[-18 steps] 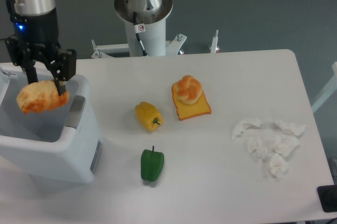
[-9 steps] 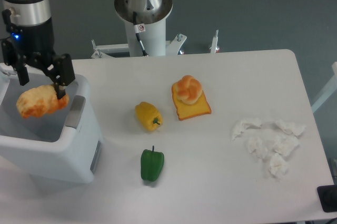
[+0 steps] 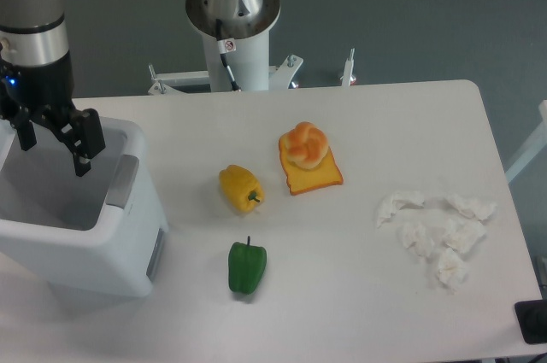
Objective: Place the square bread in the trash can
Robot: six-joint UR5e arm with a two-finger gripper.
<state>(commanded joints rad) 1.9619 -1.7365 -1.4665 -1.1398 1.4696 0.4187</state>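
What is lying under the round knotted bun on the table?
The knotted bun sits on a flat orange square bread slice. The slice's near part and edges show; the part beneath the bun is covered.

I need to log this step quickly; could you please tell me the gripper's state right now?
Gripper: open, holding nothing, above the large white plastic trash can.

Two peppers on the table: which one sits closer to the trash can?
The green pepper, near the table's front edge, sits closer to the trash can. The yellow pepper lies farther back, toward the bread slice, with more bare table between it and the bin.
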